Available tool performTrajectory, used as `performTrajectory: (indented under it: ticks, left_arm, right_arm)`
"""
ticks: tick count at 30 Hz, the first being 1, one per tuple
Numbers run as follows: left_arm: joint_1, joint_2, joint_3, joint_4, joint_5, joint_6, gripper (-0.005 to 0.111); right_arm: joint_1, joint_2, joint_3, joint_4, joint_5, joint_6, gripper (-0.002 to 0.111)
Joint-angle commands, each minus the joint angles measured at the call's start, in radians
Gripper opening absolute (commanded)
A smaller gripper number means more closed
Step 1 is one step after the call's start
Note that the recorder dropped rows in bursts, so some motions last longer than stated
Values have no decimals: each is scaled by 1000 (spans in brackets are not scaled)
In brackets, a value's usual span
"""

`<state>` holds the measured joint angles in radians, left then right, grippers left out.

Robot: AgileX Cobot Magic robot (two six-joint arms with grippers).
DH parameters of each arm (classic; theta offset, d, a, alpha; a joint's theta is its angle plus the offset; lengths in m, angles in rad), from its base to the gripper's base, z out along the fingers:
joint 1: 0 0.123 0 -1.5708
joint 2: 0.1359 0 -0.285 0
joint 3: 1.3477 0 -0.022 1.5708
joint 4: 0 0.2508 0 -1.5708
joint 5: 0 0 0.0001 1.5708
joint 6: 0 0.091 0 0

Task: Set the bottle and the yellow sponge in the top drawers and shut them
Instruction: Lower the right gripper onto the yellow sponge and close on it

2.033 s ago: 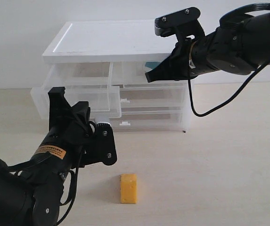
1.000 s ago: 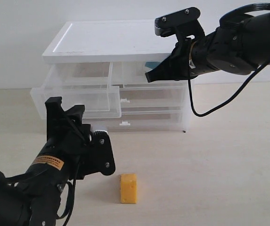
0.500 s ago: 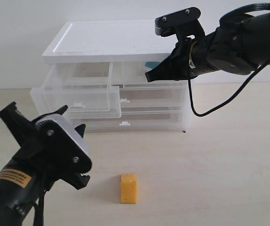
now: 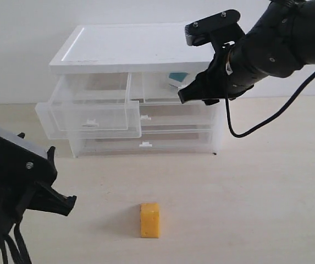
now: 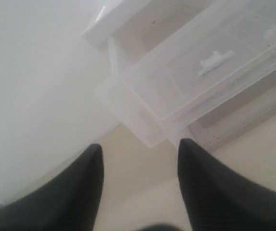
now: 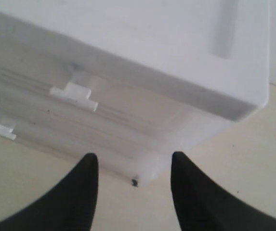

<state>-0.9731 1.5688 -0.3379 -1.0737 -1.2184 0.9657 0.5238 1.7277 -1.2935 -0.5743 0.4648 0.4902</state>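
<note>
The yellow sponge (image 4: pixel 150 220) lies on the table in front of the chest (image 4: pixel 130 49), apart from both grippers. The left top drawer (image 4: pixel 91 113) (image 5: pixel 190 82) is pulled out; nothing shows inside it. The right top drawer (image 4: pixel 157 85) looks pushed in, and the bottle (image 4: pixel 177 77) shows teal through its wall. My right gripper (image 4: pixel 190 94) (image 6: pixel 134 161) hangs open just in front of that drawer, holding nothing. My left gripper (image 4: pixel 61 199) (image 5: pixel 140 154) is low at the left, open and empty, facing the pulled-out drawer.
Two full-width drawers (image 4: pixel 173 137) sit shut below the top ones, each with a small white handle (image 4: pixel 144 144). A black cable (image 4: pixel 245 129) droops from the right arm over the table. A white wall stands behind the chest.
The left arm has swung to the left, away from the open drawer. The right gripper has opened and drawn back a little to the right, so more of the bottle shows.
</note>
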Motion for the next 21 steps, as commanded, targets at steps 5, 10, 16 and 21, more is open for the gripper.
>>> performTrajectory:
  ticks: [5, 10, 16, 21]
  left_arm:
    - [-4, -163, 66, -17, -3, -103, 45]
    - [-4, -254, 101, -17, -3, -127, 45]
    - [-4, -277, 104, -17, -3, -114, 45]
    - [-4, -277, 104, -19, -3, -104, 45]
  right_arm:
    - [73, -87, -5, 240, 179, -178, 43]
    - [153, -138, 15, 348, 262, -205, 43]
    - [274, -161, 87, 489, 254, -204, 43]
    - [348, -159, 164, 478, 164, -74, 43]
